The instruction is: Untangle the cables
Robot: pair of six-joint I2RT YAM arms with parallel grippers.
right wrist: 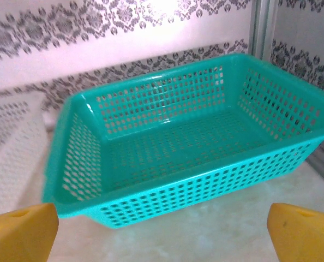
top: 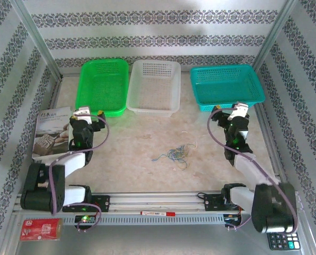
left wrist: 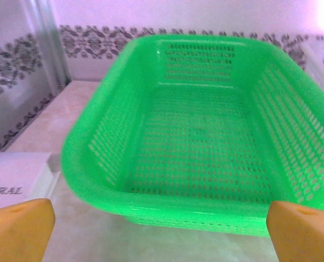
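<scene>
The left hand point(top: 88, 112) is released, its two orange fingers point(left wrist: 17, 229) spread wide with nothing between them. It hangs above the left side of the desk point(top: 142, 135) beside a booklet point(top: 51, 130), facing the green basket point(top: 84, 87) at the far edge; in its own wrist view the green basket point(left wrist: 96, 164) lies empty just ahead. To the right of it stands a white basket point(top: 154, 110), also with nothing in it. In front of the white basket, near the middle of the desk and well apart from both arms, lie the cables point(top: 175, 154): a small wispy knot of thin blue, green and pale strands, all in one clump and touched by neither hand. The clump's long axis runs roughly across the desk from left to right, tilting a little toward the far right corner. One loose end trails off to the left and another curls toward the near edge; which strand crosses which is too fine to tell. Farther right, the right hand point(top: 237, 110) is likewise released and empty, its fingers point(right wrist: 304, 232) wide, aimed at the teal basket point(top: 230, 104), which holds nothing. By my reading the task has not begun: no strand is separated out, no basket has received one, and all the picking apart is left to do.
</scene>
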